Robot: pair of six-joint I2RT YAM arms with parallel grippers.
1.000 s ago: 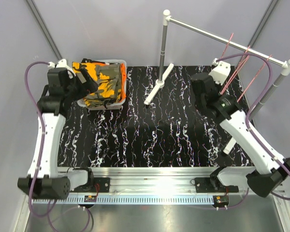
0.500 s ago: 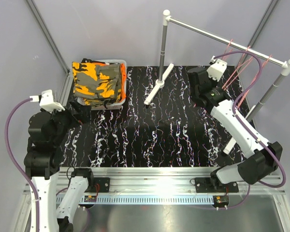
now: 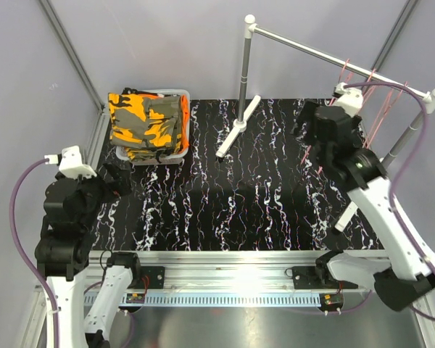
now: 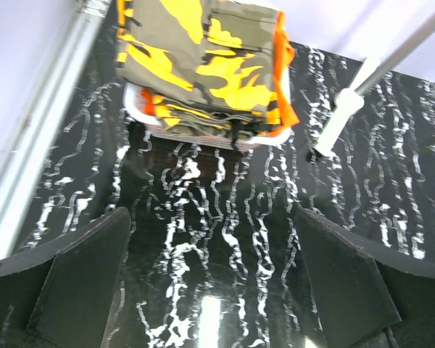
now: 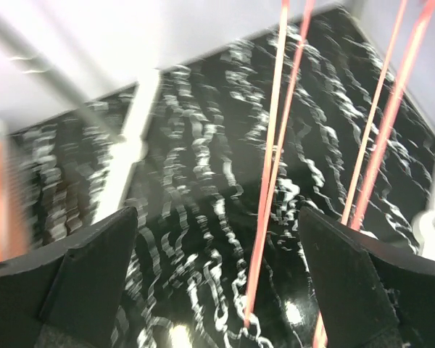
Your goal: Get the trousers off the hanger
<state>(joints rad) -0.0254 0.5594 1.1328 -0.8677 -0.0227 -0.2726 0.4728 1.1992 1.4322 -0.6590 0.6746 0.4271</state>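
Folded orange-and-olive camouflage trousers (image 3: 148, 119) lie on top of a white bin (image 3: 175, 156) at the back left. In the left wrist view the trousers (image 4: 203, 58) show an orange cloth edge (image 4: 284, 80) beneath them. Thin pink hangers (image 3: 377, 101) hang bare from the rail at the right. My left gripper (image 3: 122, 181) stands open over the table in front of the bin, holding nothing (image 4: 210, 283). My right gripper (image 3: 308, 134) is open beside the hangers. In the right wrist view a pink hanger wire (image 5: 272, 167) runs between its spread fingers (image 5: 217, 283), touching neither.
A clothes rack stands at the back: grey pole (image 3: 244, 65), white foot (image 3: 235, 127), slanted rail (image 3: 326, 52) and a right post (image 3: 413, 130). The table (image 3: 225, 203) is black with white marbling. Grey walls close in on the left and right.
The left arm drew back from the bin toward the near left, still open. The right gripper opened and is about where it was.
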